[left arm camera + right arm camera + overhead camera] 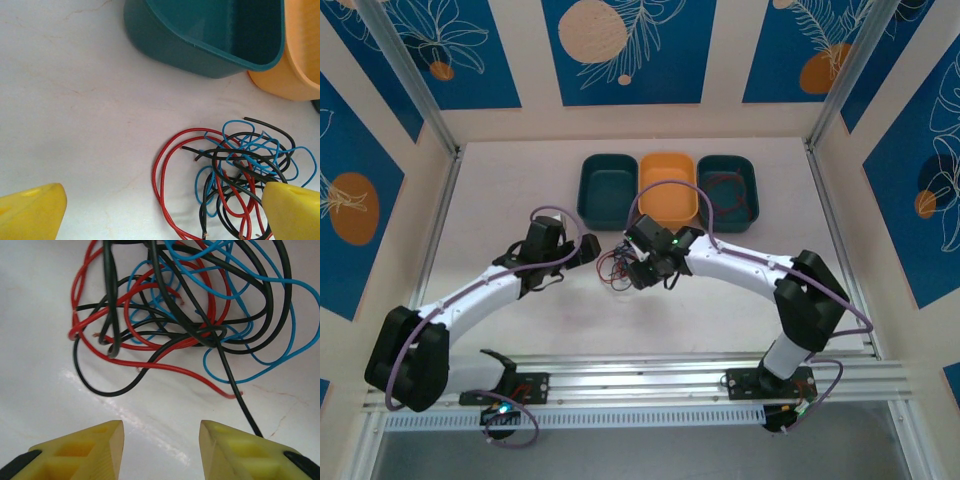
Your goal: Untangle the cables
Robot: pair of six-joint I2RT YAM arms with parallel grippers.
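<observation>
Right fingers [85, 450] stand partly apart and grip nothing; bare table [45, 390] shows in the gap. In the right wrist view the cables [185, 315] lie at 12 o'clock from the tips, close ahead. One black strand [235, 385] runs from the knot toward 5 o'clock and reaches the tip of the right-hand finger. Left fingers [30, 215] are spread wide and empty. In the left wrist view the tangle sits at 2 o'clock, partly hidden behind the right-hand finger. From above, the bundle lies between the two arms, and the right arm appears the nearer. The tangle is a loose, roughly round knot with no single long axis. It consists of thin, glossy, round-section wires in red, blue and black, looped over one another, with cut ends exposed. The table is smooth, pale and slightly reflective. The black strand is probably the readiest pick, since it runs nearly along the approach line.
</observation>
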